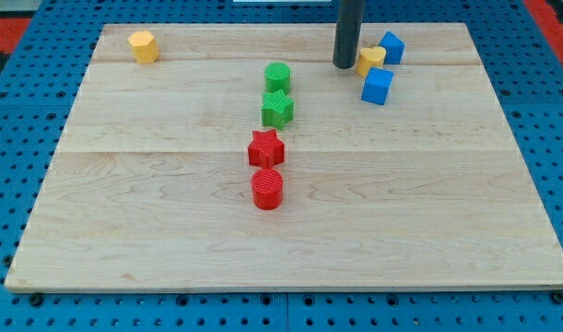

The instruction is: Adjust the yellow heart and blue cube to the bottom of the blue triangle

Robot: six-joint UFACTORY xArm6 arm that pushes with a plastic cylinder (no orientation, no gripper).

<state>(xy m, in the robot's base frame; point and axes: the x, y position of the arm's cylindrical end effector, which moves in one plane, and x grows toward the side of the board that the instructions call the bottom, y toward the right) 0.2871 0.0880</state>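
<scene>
Near the view's top right of the tabletop [170, 231]: my tip [345, 66] down on the wood, just left of the yellow heart [370, 61], close to touching; contact not clear. No jaws on this rod, so nothing to report as apart or together.

Yellow heart wedged between two blue pieces: blue triangle [391, 47] just above and to its right, touching or nearly so; blue cube [377, 87] just below it, slightly right, near but with a thin gap possible. All three in a tight cluster right of the rod.

Further left, at centre: a column of four running down the view. Green cylinder [277, 77] at the head, green star [277, 109] just beneath, near touching. Red star [265, 148] below that, small gap from the green one. Red cylinder [267, 188] at the foot, just below the red star.

Far off at the view's top left corner: yellow hexagonal block [144, 46], alone, well apart from everything else.

Beyond the board edge: blue perforated surface [23, 120] on all sides.
</scene>
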